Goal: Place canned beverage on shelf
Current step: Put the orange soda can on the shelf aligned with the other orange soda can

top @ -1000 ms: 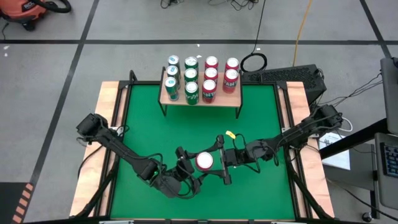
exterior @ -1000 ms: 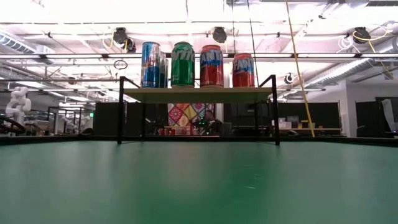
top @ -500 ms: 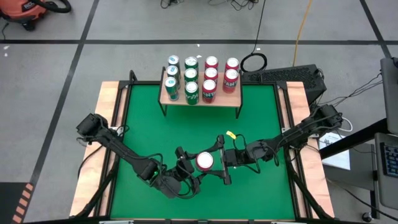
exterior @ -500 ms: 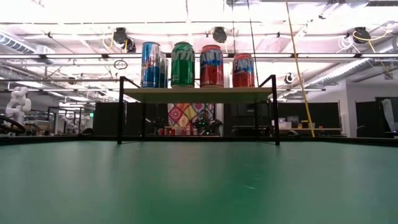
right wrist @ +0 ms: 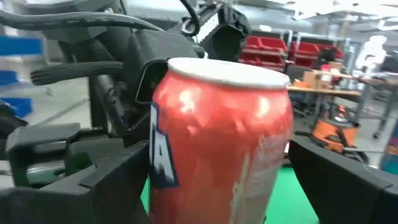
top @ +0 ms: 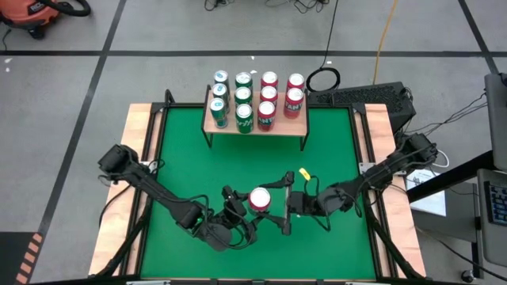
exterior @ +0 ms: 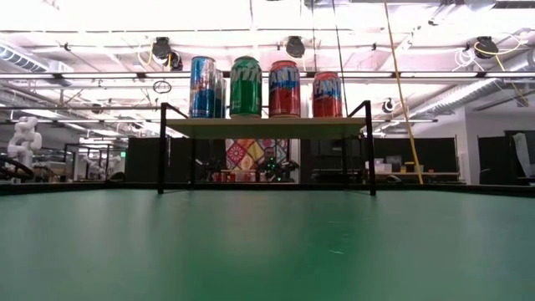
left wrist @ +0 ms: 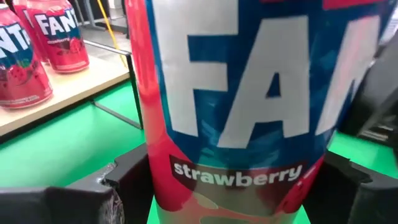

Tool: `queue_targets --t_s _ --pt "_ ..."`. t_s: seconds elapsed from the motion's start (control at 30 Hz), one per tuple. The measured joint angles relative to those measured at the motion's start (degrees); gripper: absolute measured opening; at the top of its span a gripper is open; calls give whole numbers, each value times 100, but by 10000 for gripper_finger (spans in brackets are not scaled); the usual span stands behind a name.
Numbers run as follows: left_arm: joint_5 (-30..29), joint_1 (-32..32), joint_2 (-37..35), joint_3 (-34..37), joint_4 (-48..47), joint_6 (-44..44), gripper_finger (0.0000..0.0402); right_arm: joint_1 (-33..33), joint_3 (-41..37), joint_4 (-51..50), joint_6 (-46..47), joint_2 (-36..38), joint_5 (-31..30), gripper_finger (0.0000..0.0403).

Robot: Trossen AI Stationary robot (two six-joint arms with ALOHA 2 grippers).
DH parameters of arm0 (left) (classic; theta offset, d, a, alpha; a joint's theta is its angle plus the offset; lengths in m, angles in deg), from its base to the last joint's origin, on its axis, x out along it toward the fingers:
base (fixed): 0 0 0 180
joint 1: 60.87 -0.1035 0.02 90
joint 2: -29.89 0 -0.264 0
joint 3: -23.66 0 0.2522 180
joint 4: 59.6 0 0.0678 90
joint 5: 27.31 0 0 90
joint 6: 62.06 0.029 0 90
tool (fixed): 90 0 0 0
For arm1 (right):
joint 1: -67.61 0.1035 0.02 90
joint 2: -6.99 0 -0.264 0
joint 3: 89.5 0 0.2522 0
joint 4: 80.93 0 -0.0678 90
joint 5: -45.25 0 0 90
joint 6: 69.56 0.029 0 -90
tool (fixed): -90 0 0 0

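A red strawberry soda can (top: 260,199) stands upright above the near middle of the green table (top: 190,174). My left gripper (top: 247,210) comes in from the near left and is shut on it. My right gripper (top: 279,204) comes in from the right. It is open, its fingers (right wrist: 339,180) standing on either side of the can (right wrist: 217,137) with a gap showing. The shelf (top: 295,125) stands at the far edge on black legs, with several cans on its wooden top (exterior: 267,127). My left gripper pinches the can's lower side wall (left wrist: 155,177) between its two fingers (left wrist: 121,183). The fingers come nearly level from the table's near left. The can stands upright in the hold, lifted clear of the green surface.
The cans on the shelf stand in rows of blue, green and red (top: 268,103), and its right end (top: 299,134) holds red cans. A black cable coil (top: 322,79) and a dark case (top: 372,96) lie beyond the table's far right corner.
My right hand has swung about its wrist, its forearm and yellow tag shifting toward the table's right edge. The can has stayed upright in about the same place with my left gripper.
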Motion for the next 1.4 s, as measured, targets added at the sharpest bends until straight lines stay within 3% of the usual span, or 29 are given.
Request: queue_targets --t_s 0.47,0.63,1.03,1.3,1.4 --pt "-648 -145 151 4 20 35 308 25 1726 -3724 1265 4 -953 373" --pt "-758 -145 151 4 20 33 308 25 1734 -3749 1281 4 -967 368" --pt "-785 -150 151 4 17 134 310 23 1734 -3698 1044 4 -930 296" --pt "-789 -80 142 -9 38 175 365 24 1729 -3780 756 7 -856 299" --pt "-784 1 137 -9 35 310 389 3 1716 -4020 726 158 -572 298"
